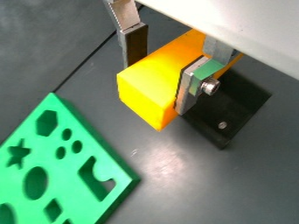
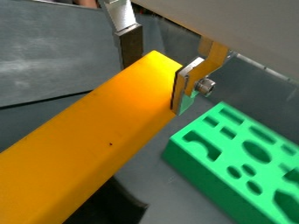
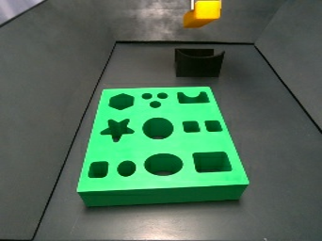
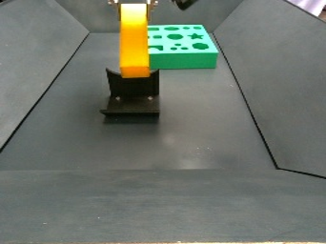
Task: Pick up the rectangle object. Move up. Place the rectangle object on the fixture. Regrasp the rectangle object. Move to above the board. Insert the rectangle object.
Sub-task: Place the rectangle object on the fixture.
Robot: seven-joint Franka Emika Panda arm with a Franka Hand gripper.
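Rectangle object (image 2: 100,131) sits clamped between the gripper's (image 2: 152,61) two silver fingers (image 1: 194,80), which press on opposite side faces near one end; the jaws are closed to the block's width. In both wrist views the orange-yellow block extends away from the fingers as a long bar. In a side view the rectangle object (image 4: 133,38) is held slantwise, long axis nearer level than vertical, its lower end just above the fixture (image 4: 130,95) and apparently clear of it, though touching cannot be ruled out. The gripper itself is cut off at the top edge there. The fixture (image 1: 228,109) stands on the dark floor directly beneath the block. Farther off lies the green board (image 4: 181,48), flat on the floor, well apart from the fixture, its cut-outs facing up (image 3: 161,141).
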